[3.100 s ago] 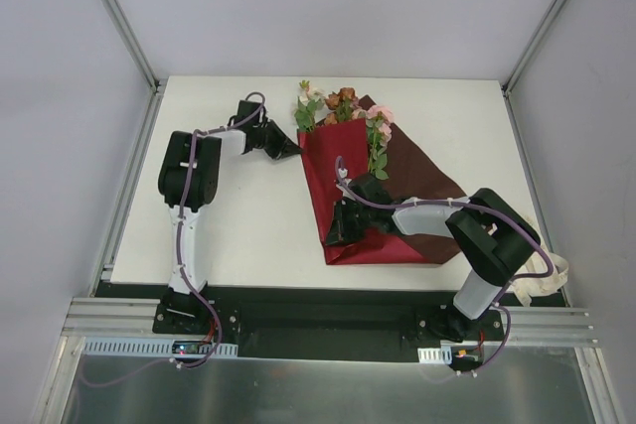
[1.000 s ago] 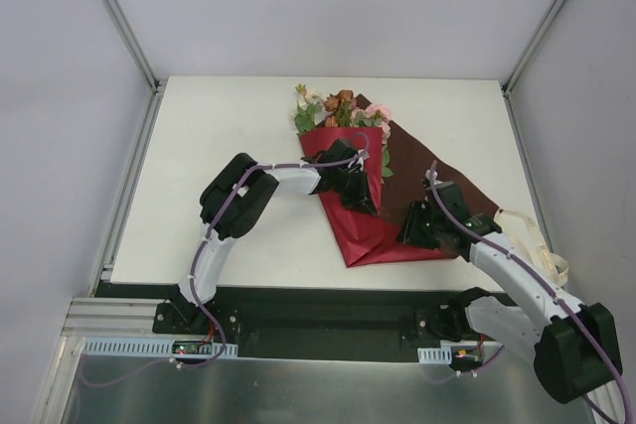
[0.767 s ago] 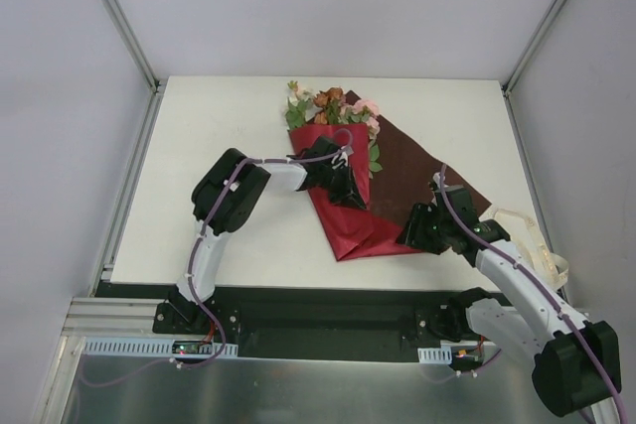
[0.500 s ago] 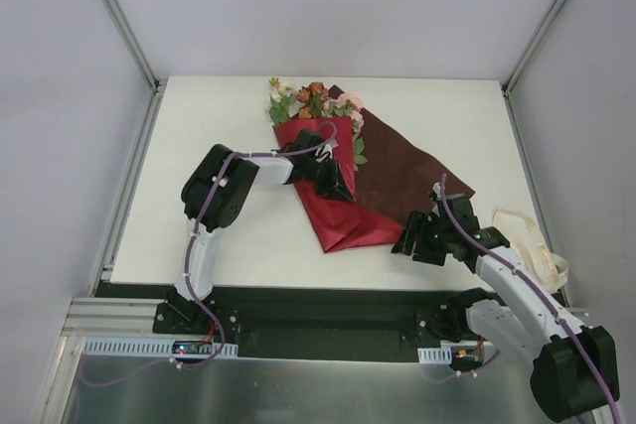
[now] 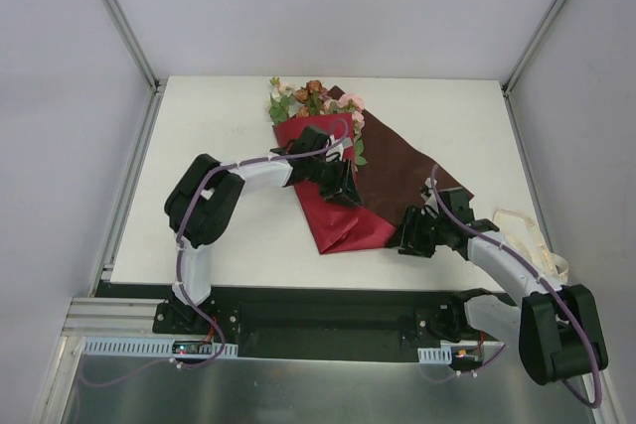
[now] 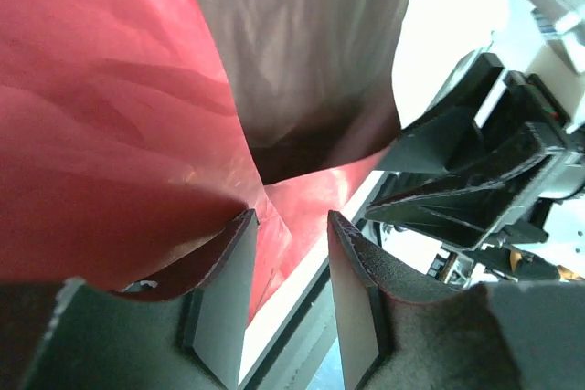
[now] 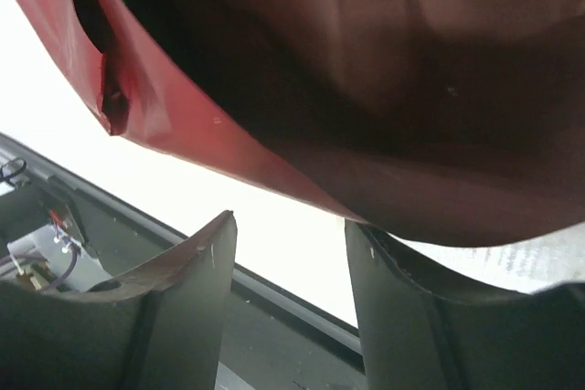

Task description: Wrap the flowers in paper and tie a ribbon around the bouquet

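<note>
**Near edge.** Both arm bases sit at the near rim of the desk. The ribbon lies in loose cream loops at the near right corner. It is just beside the right forearm and well apart from the flowers. Whether it hangs over the desk rim cannot be told.

**Right gripper.** The right gripper is low at the near right edge of the paper. In its wrist view the right gripper has its fingers apart, with bare desk showing through the gap. The paper edge runs across just above the fingertips, and nothing is clamped. Whether the right-hand fingertip touches that edge cannot be told.

**Paper.** The sheet lies flat on the desk, right of centre. Its left side is folded over into a bright red wedge that narrows to a point toward the near edge. The rest of the sheet shows a darker, brownish face spreading right.

**Left gripper.** The left gripper is over the red wedge, about midway along it. In its wrist view the left gripper has its fingers parted, with a clear gap and nothing pinched. The red paper fold sits against the left-hand finger. The other gripper shows black at the right of this view.

**Far end.** The flowers project from the wide far end of the fold. The pink, cream and rust heads and the green leaves rest on the desk, and the stems are hidden under the paper.
</note>
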### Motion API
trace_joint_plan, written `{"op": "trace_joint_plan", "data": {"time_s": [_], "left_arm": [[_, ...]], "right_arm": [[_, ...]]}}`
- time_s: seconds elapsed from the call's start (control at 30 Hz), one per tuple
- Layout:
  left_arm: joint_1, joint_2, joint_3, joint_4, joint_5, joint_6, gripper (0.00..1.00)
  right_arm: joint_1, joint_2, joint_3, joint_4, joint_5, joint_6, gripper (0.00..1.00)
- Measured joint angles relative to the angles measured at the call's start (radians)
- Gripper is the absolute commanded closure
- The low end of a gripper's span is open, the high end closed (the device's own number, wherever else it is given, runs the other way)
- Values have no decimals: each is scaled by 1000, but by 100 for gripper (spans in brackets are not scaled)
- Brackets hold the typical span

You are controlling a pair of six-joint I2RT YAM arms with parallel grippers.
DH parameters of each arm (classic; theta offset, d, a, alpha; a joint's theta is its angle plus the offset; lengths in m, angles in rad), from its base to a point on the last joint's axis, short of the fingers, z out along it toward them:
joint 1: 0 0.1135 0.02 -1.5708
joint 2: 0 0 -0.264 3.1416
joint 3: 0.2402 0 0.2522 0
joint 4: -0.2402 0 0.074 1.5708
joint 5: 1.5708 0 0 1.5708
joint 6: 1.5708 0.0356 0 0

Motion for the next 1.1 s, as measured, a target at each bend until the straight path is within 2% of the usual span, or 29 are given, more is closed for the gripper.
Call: {"op": "trace_joint_plan", "data": {"time_s": [0.2,0.33,0.5,0.7,0.87,0.97,1.1], "left_arm": [[-5,-85,-13,-6,13,21,61],[-5,-105,-24,-2,14,26,65],[-5,-112,-81,-4,13,31,65],[-5,-156,-146,-18,5,49,60],[-5,-189,-161,-14,5,61,66],[-5,-190,-169,-11,5,66,77],[-6,-179,-174,2,6,73,81]], "right_arm": [[67,3,0,9,-57,-24,46],[129,56,19,42,-73,-13,48],[166,143,87,87,-65,15,59],[166,248,141,148,-44,46,67],[166,312,162,168,-29,58,69],[166,344,180,181,-20,61,71],[166,383,194,200,-10,65,75]]}}
